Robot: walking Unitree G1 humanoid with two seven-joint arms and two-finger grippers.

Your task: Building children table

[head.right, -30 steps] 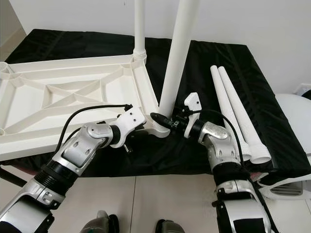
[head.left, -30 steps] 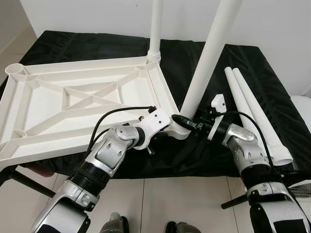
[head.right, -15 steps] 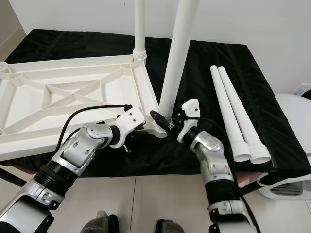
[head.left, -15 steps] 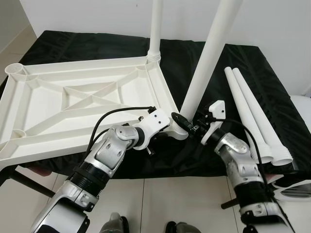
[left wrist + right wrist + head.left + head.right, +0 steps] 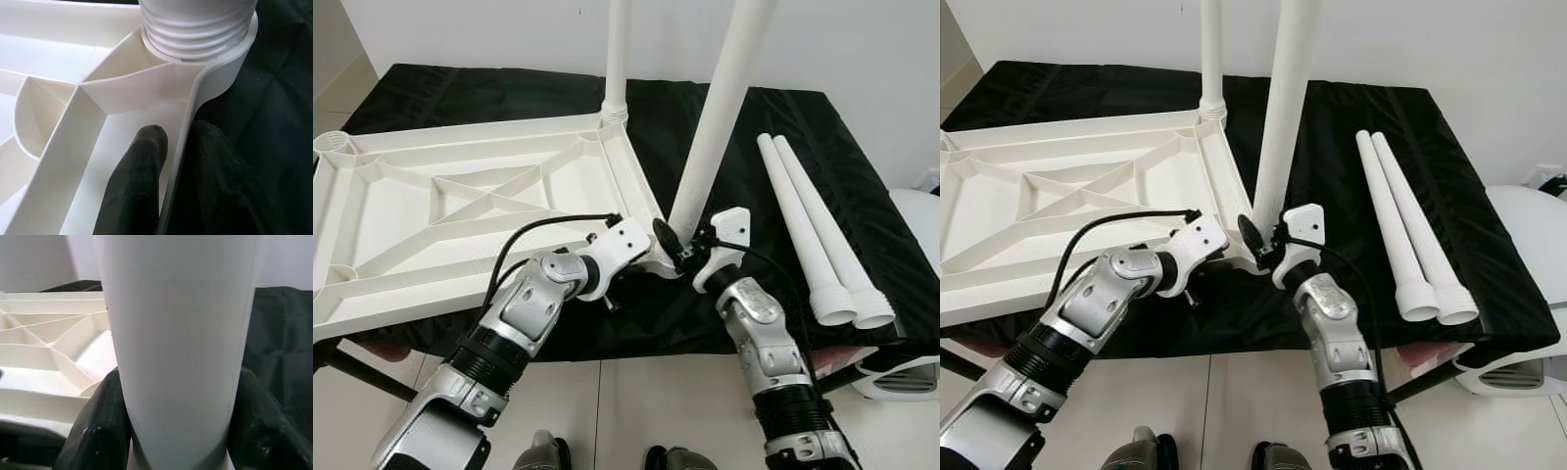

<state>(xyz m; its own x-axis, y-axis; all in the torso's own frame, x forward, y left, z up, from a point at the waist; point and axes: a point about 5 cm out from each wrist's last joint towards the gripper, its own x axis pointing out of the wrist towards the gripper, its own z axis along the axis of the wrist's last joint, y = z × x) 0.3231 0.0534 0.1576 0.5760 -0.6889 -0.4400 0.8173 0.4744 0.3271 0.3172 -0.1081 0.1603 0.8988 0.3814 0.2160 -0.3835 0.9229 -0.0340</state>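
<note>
My left pincer (image 5: 168, 196) pinches the thin side wall of the white table top (image 5: 460, 211), one black finger (image 5: 139, 181) inside the wall and the other outside it, close to the near right corner. The table top lies upside down on a black cloth (image 5: 783, 127), so I can see its ribs and the round holes at its corners. My right pincer (image 5: 178, 431) hugs the white table leg (image 5: 720, 108) low down, with a black finger on each side of it, pressed against it. That leg stands in the near right corner hole and leans a little to the right as it goes up. In my left wrist view I can see the leg's screw rings (image 5: 198, 29) sitting in the corner hole. A second leg (image 5: 616, 54) stands up straight in the far right corner. Two more white legs (image 5: 818, 230) lie side by side on the cloth, well apart from the table top, on my right. Part of a white thing (image 5: 911, 367) shows past the cloth's right edge.
</note>
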